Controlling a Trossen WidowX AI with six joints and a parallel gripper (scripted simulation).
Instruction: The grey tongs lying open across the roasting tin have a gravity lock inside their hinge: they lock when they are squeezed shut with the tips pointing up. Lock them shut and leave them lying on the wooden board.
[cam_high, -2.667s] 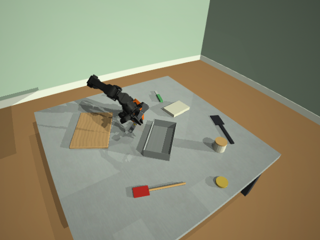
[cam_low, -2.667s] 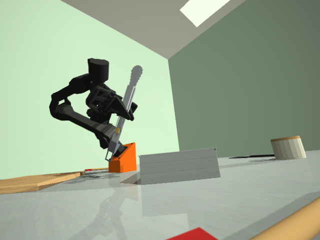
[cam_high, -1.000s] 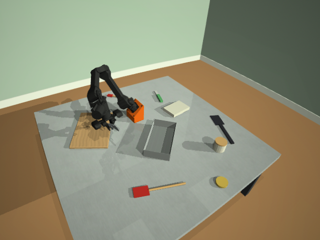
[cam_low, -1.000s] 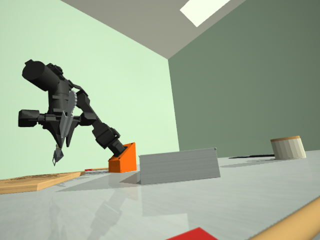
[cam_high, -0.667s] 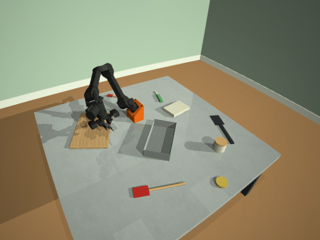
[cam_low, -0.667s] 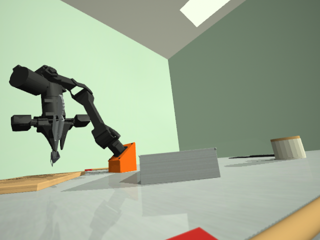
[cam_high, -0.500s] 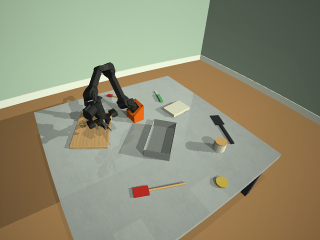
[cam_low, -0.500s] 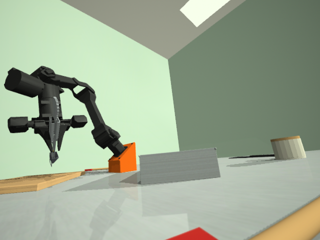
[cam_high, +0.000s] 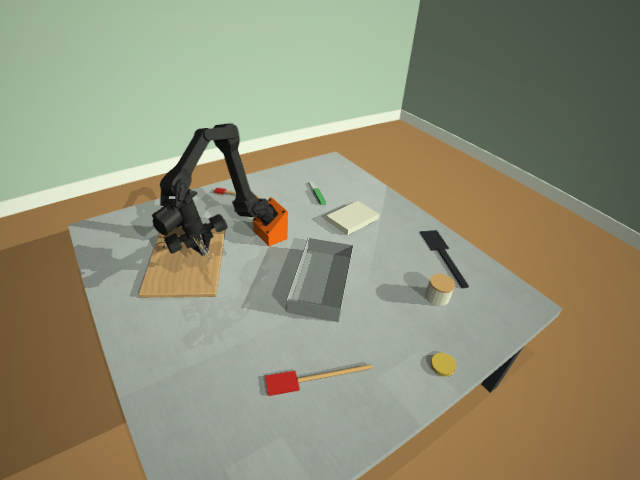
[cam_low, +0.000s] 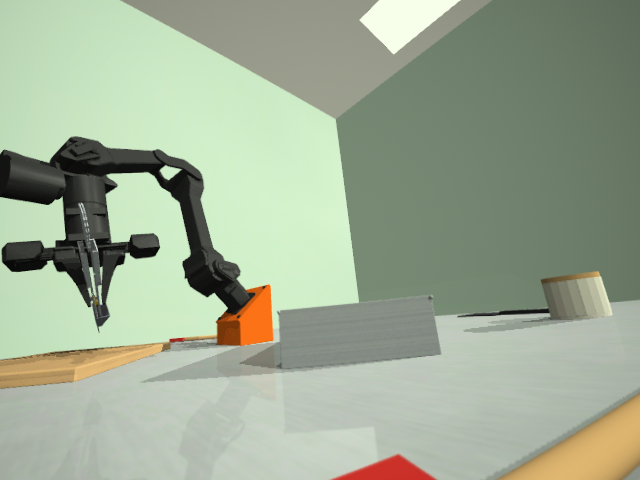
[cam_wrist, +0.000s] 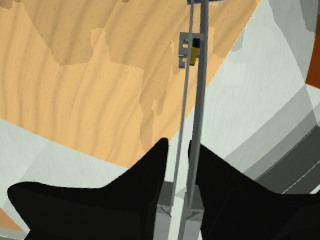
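Note:
The grey tongs (cam_high: 203, 245) (cam_low: 96, 268) (cam_wrist: 199, 110) are held nearly upright, scalloped tips up and hinge end down. Their two arms lie close together with a narrow gap. A small yellow part shows near the hinge; whether the lock has caught cannot be told. My gripper (cam_low: 96, 303) (cam_wrist: 178, 145) points down and is shut on the tongs' arms. The tongs' lower end hangs above the wooden board (cam_high: 170, 281) (cam_low: 113, 359) (cam_wrist: 75, 100), not touching it. The grey roasting tin (cam_high: 312, 310) (cam_low: 356, 333) stands apart from the board and holds nothing.
The orange arm base (cam_high: 277, 230) (cam_low: 261, 320) stands between board and tin. Beyond are a cream block (cam_high: 353, 217), a green-handled tool (cam_high: 319, 196), a black spatula (cam_high: 449, 263) and a lidded jar (cam_high: 439, 291) (cam_low: 576, 297). A red spatula (cam_high: 281, 382) and yellow disc (cam_high: 444, 364) lie in front.

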